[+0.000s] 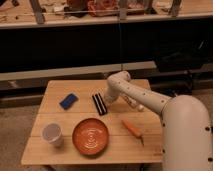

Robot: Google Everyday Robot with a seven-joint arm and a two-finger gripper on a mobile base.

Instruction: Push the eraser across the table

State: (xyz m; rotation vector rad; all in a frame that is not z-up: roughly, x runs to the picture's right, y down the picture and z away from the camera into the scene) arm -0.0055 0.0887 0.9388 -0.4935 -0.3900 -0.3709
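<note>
The eraser (pixel 99 103) is a long black block with a light stripe. It lies near the middle of the wooden table (pixel 135 150), toward the back. My gripper (pixel 108 98) is low over the table at the end of the white arm (pixel 150 100) and sits right against the eraser's right side. The wrist hides where the two meet.
A blue rectangular pad (pixel 68 101) lies left of the eraser. An orange plate (pixel 90 135) sits at the front centre, with a white cup (pixel 52 134) at the front left. An orange carrot-like object (pixel 132 128) lies right of the plate. Dark shelving stands behind the table.
</note>
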